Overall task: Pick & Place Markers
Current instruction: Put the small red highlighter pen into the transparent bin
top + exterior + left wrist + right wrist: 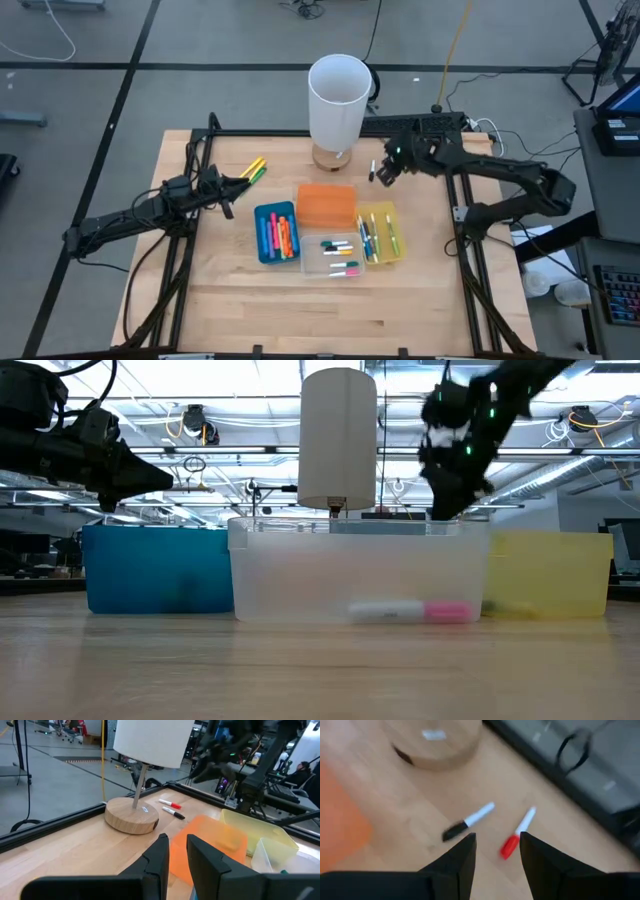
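Observation:
Two white markers lie on the bare table by the lamp base, one red-capped and one black-capped; the left wrist view shows them too, red-capped and black-capped. My right gripper hangs open above them and touches neither, its place in the high view. Yellow and green markers lie near the table's far left. My left gripper is beside them, level, narrowly open and empty. Other markers lie in the blue bin, the clear bin and the yellow bin.
A white-shaded lamp on a round wooden base stands at the far middle of the table. An orange bin sits bottom up between the lamp and the clear bin. A black frame rims the table. The near half of the table is bare wood.

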Available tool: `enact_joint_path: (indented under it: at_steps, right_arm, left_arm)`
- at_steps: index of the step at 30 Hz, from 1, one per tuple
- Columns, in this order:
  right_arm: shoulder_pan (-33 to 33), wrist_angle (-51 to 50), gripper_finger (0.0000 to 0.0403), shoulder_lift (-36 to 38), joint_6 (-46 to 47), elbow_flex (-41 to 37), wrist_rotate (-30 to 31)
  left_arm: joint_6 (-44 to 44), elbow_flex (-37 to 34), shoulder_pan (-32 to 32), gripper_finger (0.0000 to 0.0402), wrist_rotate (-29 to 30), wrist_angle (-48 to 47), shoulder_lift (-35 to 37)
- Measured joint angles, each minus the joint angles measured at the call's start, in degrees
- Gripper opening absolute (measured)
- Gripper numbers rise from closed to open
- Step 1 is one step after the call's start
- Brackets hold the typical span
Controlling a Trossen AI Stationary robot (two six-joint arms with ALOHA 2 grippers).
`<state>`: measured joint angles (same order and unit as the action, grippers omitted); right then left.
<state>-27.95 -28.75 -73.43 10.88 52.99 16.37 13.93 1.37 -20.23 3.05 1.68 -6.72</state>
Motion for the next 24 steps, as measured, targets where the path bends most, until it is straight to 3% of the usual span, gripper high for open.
enact_joint_path:
  at_steps: [3,7,15,24]
  right_arm:
    - [-7.42,4.48,0.0139,-2.12,0.01,-3.54,-8.04]
    - [-12.45,10.82,0.0138,-5.81,0.11,-7.34,-10.57]
    - [-13.46,17.1,0.0137,-14.81,-1.42,-8.37,-10.82]
    - [-14.46,17.71,0.013,-21.63,-2.21,-8.06,-10.43]
  left_arm:
    - [0.0,0.0,0.02,0.0072,-0.02,0.02,-0.02]
    - [0.01,0.02,0.01,0.0072,-0.02,-0.06,-0.02]
    - [0.0,0.02,0.02,0.0072,-0.02,-0.14,-0.02]
    - [0.0,0.02,0.0,0.0072,0.0,-0.14,0.0]
